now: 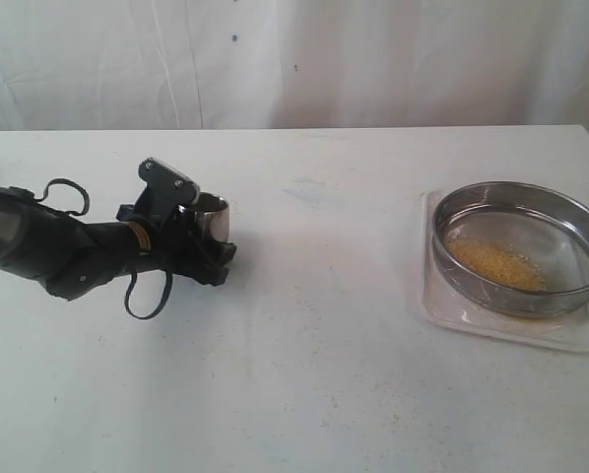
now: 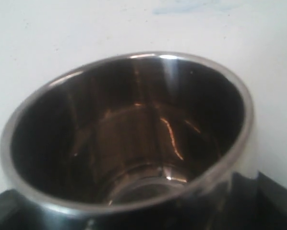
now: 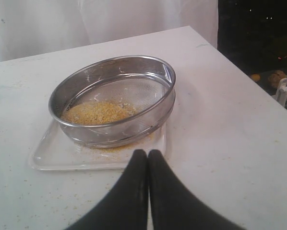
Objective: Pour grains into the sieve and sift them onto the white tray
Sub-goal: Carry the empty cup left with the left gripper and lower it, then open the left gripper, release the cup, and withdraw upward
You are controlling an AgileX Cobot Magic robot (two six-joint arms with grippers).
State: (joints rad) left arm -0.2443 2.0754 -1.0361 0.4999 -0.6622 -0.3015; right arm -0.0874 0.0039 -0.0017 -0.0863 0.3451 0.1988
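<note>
The grains (image 1: 496,264) lie heaped inside the sieve (image 1: 438,236), which sits on the white tray (image 1: 560,333) at the right of the counter (image 1: 324,345). The right gripper (image 3: 148,155) is closed and empty, well short of the tray. Well apart at the left, the left gripper (image 1: 204,233) clamps an empty steel cup (image 1: 214,213).

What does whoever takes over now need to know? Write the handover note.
Left gripper: shut on the steel cup, which is upright and empty, far left of the sieve.
Right gripper: shut, holding nothing, well short of the white tray.
The sieve sits on the white tray, with the grains heaped on its mesh; a few lie on the tray.
Done: the pour. Left: sifting the heap through onto the tray.
</note>
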